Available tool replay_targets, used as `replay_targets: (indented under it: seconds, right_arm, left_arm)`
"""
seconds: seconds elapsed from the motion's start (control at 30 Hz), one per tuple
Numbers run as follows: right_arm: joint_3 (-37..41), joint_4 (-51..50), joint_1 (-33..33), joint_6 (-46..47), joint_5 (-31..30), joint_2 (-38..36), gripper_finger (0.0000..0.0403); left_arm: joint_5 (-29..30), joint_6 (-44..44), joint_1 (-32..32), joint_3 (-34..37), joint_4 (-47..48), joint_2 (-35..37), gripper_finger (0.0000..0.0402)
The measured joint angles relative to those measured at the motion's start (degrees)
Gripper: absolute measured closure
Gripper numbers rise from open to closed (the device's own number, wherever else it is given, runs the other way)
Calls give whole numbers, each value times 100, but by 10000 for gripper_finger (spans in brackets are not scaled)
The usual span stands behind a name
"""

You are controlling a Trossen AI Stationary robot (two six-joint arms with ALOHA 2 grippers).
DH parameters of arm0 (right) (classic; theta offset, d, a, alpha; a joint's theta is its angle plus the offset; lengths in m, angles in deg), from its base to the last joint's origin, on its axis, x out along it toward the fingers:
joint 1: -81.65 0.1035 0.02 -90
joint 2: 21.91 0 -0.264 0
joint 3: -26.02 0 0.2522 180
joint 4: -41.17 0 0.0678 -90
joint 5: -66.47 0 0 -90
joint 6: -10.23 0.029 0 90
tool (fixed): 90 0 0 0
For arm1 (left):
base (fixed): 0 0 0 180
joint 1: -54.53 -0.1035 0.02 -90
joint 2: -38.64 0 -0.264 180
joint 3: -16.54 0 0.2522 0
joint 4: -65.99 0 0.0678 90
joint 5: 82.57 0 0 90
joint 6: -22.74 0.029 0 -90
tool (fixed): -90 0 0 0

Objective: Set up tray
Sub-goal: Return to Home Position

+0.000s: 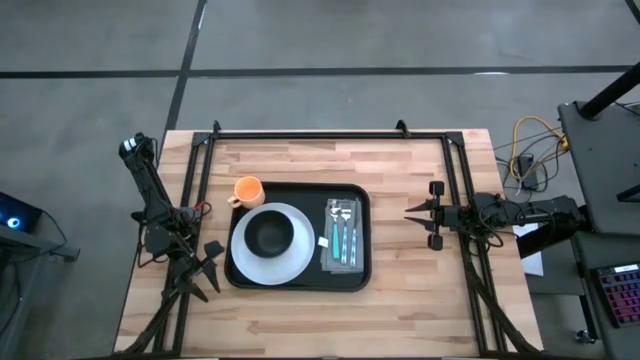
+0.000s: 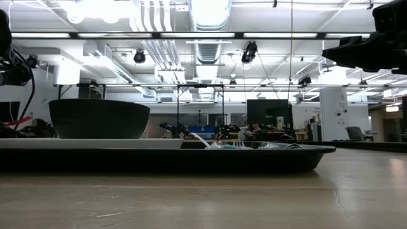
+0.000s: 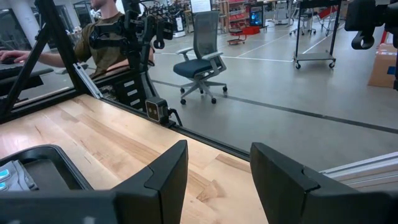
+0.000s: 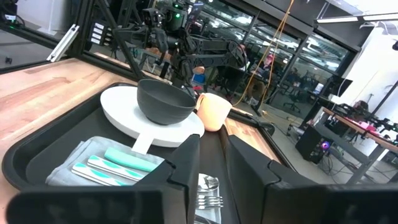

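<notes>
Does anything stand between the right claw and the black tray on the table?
Nothing visible stands in the way. Only bare table lies between the right claw and the right rim of the tray.

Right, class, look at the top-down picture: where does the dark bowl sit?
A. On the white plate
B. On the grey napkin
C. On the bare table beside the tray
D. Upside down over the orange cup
A: the dark bowl stands upright on the white plate inside the black tray, while the grey napkin beside the plate carries only the green cutlery.
</notes>
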Motion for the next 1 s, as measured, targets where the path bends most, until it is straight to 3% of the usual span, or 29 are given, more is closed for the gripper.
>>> replay_targets:
  seconds: [0.57,1.0]
  right_arm:
    - [0,0,-2,0,-1,0,318]
    - [0,-1,-2,0,-2,0,335]
  left_arm:
    - [0,0,-2,-1,0,-2,246]
    - [-1,0,-2,0,0,0,246]
